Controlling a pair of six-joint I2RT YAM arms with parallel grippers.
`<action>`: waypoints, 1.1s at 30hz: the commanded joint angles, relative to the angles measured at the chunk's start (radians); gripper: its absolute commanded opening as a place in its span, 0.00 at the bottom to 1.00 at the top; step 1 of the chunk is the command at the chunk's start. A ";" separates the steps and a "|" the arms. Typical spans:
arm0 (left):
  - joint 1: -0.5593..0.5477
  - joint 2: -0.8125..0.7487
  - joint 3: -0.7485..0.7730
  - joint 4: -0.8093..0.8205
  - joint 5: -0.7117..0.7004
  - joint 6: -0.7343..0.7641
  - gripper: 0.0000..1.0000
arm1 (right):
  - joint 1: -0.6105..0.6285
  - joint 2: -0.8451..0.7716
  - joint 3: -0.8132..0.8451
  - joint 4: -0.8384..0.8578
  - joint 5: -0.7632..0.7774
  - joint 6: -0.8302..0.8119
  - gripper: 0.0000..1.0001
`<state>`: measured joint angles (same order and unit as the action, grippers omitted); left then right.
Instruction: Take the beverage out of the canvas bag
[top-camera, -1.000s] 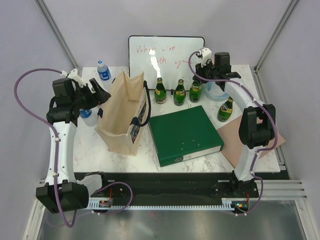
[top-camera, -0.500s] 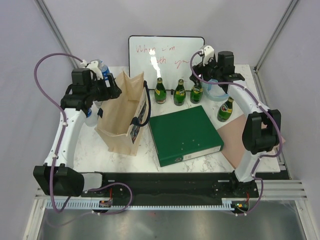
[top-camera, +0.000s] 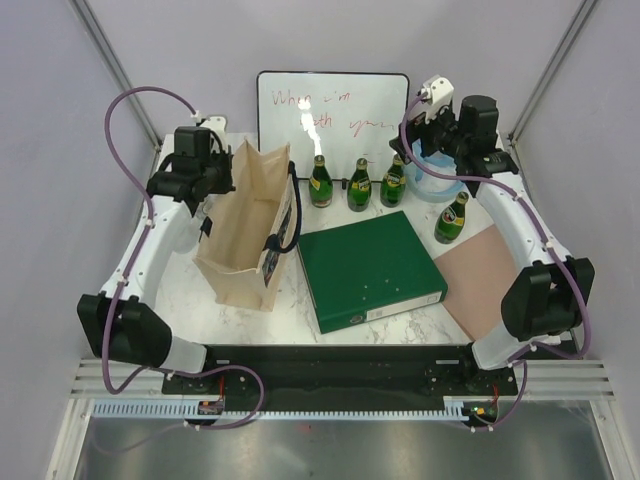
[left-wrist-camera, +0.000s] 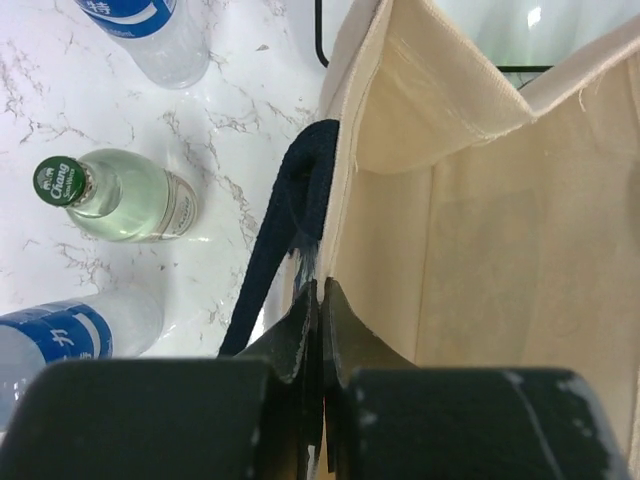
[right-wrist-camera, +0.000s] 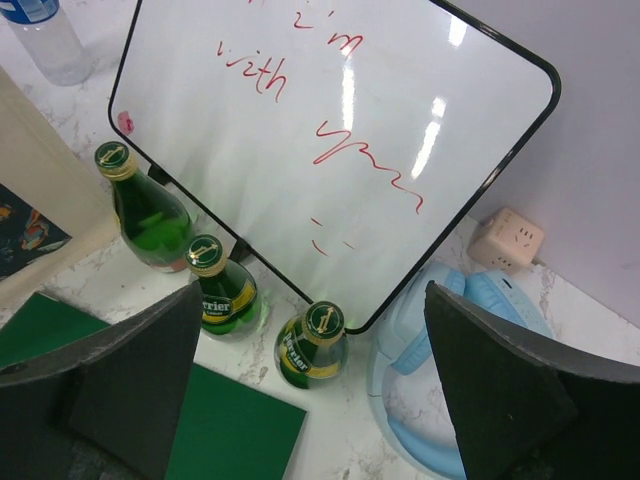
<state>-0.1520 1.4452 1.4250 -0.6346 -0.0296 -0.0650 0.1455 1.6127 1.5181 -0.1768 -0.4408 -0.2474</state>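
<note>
The beige canvas bag (top-camera: 245, 230) stands upright at the table's left, mouth open, with dark strap handles. My left gripper (top-camera: 218, 183) is at its left rim. In the left wrist view the left gripper (left-wrist-camera: 320, 292) is shut on the bag's rim (left-wrist-camera: 345, 180), right beside the dark handle (left-wrist-camera: 290, 230). What shows of the bag's inside (left-wrist-camera: 500, 260) is bare canvas, and no beverage shows in it. My right gripper (top-camera: 424, 135) hovers at the back right. In the right wrist view the right gripper (right-wrist-camera: 312, 295) is open and empty above green bottles.
Several green bottles (top-camera: 359, 185) stand before a whiteboard (top-camera: 332, 110). A green binder (top-camera: 370, 265) lies mid-table, with a pink mat (top-camera: 485, 275) to its right. Light blue headphones (right-wrist-camera: 480, 380) are at the back right. A Chang bottle (left-wrist-camera: 120, 195) and water bottles (left-wrist-camera: 150, 35) stand left of the bag.
My left arm swung in to the bag's left rim and its jaws shut on the canvas. My right gripper opened and drew back and to the right, away from the green bottles.
</note>
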 joint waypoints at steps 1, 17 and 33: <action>-0.009 -0.153 -0.046 0.128 -0.020 0.045 0.02 | -0.003 -0.071 -0.018 -0.001 -0.042 0.051 0.98; -0.009 -0.502 -0.356 0.291 0.109 0.004 0.02 | -0.001 -0.163 -0.122 -0.041 -0.196 0.095 0.98; -0.008 -0.431 -0.041 0.081 -0.081 -0.180 0.93 | 0.008 -0.310 -0.093 -0.205 0.229 0.213 0.98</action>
<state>-0.1585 1.1198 1.2888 -0.4908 -0.0963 -0.1570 0.1661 1.3830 1.3808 -0.3672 -0.4931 -0.1520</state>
